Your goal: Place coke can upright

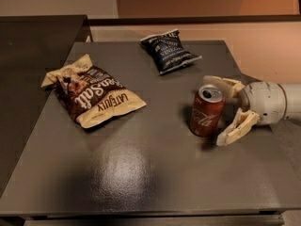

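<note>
The coke can (205, 112) is red with white script and a silver top. It leans to the right on the grey table (141, 173), right of the middle. My gripper (214, 111) reaches in from the right edge and is open. One cream finger (225, 83) is behind the can and the other (236, 127) is to its front right. The jaws straddle the can's right side with a gap on each side and do not grip it.
A brown and cream snack bag (91, 95) lies flat at the table's left. A dark blue snack bag (168, 51) lies near the far edge. A darker counter (28, 55) adjoins the table on the left.
</note>
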`<control>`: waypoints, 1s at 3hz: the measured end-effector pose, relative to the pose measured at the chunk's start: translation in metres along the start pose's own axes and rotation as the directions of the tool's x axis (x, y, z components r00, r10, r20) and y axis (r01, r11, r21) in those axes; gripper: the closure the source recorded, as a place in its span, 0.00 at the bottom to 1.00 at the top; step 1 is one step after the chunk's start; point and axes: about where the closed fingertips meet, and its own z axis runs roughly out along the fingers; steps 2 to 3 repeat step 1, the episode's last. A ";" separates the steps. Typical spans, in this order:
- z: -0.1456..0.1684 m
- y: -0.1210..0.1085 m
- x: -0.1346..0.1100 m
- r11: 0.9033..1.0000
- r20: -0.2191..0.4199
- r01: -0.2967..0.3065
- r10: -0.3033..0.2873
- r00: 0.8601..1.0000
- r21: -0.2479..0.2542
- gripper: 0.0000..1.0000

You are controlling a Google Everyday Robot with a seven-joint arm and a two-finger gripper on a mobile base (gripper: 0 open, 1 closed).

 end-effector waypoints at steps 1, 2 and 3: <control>0.000 0.000 0.000 1.000 0.000 0.000 0.000 1.000 0.000 0.00; 0.000 0.000 0.000 1.000 0.000 0.000 0.000 1.000 0.000 0.00; 0.000 0.000 0.000 1.000 0.000 0.000 0.000 1.000 0.000 0.00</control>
